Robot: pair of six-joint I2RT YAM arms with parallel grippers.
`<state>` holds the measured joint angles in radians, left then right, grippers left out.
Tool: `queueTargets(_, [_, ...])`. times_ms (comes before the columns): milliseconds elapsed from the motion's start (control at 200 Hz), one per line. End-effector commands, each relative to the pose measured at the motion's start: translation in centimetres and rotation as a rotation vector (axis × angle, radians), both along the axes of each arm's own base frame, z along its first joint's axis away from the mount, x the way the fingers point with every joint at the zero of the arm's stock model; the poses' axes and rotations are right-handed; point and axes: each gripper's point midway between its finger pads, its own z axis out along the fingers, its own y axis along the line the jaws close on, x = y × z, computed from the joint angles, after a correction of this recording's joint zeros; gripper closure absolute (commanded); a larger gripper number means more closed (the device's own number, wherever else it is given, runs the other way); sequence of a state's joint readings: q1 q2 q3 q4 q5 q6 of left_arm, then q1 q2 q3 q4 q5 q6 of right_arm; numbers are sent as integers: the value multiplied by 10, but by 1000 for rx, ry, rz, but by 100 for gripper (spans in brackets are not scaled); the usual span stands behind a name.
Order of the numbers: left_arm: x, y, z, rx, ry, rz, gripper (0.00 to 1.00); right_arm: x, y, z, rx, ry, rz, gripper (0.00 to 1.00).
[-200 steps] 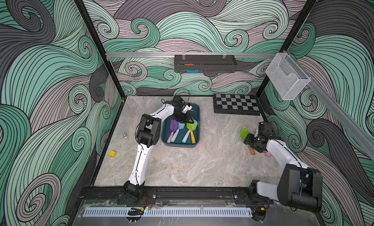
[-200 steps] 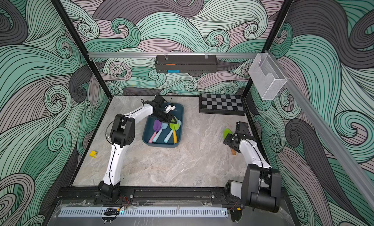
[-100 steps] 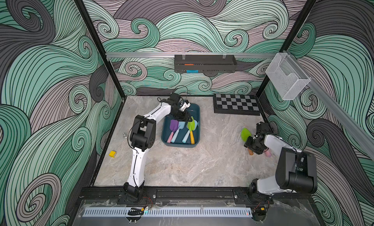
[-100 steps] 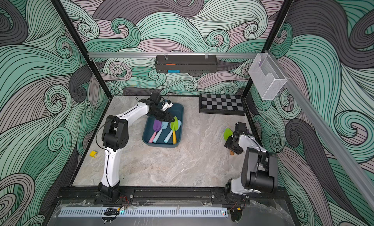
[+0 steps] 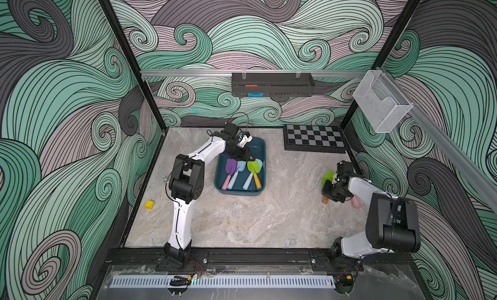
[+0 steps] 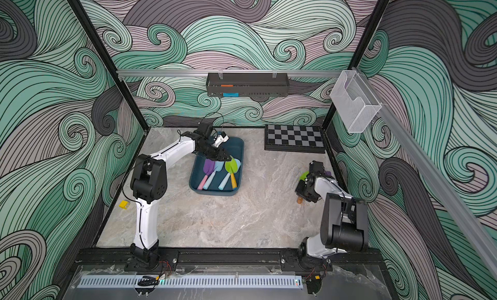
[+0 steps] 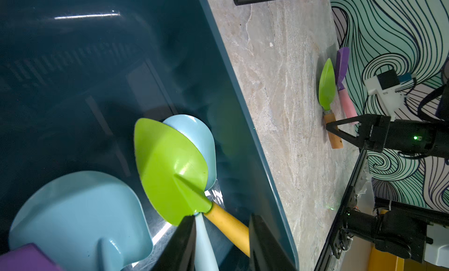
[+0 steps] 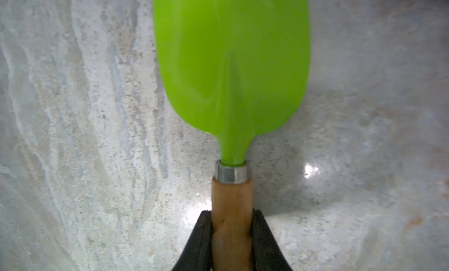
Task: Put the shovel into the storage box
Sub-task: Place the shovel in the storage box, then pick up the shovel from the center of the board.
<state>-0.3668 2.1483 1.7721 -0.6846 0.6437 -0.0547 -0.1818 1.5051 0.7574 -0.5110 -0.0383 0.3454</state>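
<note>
**Item:** green shovel with a glossy blade, a metal ferrule and a wooden handle.

**Location:** it is lying on the tabletop at the right side, well apart from the storage box. The box is sitting left of centre toward the far edge, with several shovels lying inside.

**Neighbour:** a purple shovel with a pink handle is lying just beside it.

**Right pincer**: you are clamping it on the wooden handle, a little back from the ferrule.

**Left pincer**: you are hovering it inside the box with the jaws apart over the handles there, and it appears to be gripping nothing.

**Handling (judged):** you are probably dealing with a light, stiff piece.
- The blade is looking slick, so the bare wood is the better hold.
- The blade end is likely pulling downward, so a hold close to the ferrule should be limiting droop or twist.
</note>
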Motion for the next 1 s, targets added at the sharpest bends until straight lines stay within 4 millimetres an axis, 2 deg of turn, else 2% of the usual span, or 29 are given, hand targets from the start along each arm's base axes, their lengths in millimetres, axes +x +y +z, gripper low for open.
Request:
queueTargets(0, [0,-1,39,-56,-70,0,60,8,23,3,59,-14,71,100])
queueTargets(135, [-8,-9,60,-151,-85,-6,60,13,57,17,68,-63,182,100])
queueTargets(290, [-23,-29,79,-309,-68,-24,58,12,111,51,101,-158,345,100])
queueTargets(455, [-42,-52,79,-321,-55,-44,56,5,172,92,96,-258,526,100])
queueTargets(560, [-51,-64,81,-290,-86,-52,56,1,201,114,95,-305,601,100])
queueTargets(701, [-56,-75,84,-285,-94,-60,56,-5,227,134,109,-349,667,100])
queueTargets(901, [-62,-83,91,-288,-114,-72,56,-9,245,147,116,-377,715,100])
queueTargets(951, [-63,-84,89,-283,-108,-74,62,-10,248,149,118,-384,723,100])
queueTargets(996, [-64,-85,88,-279,-102,-75,74,-12,249,150,119,-388,726,100])
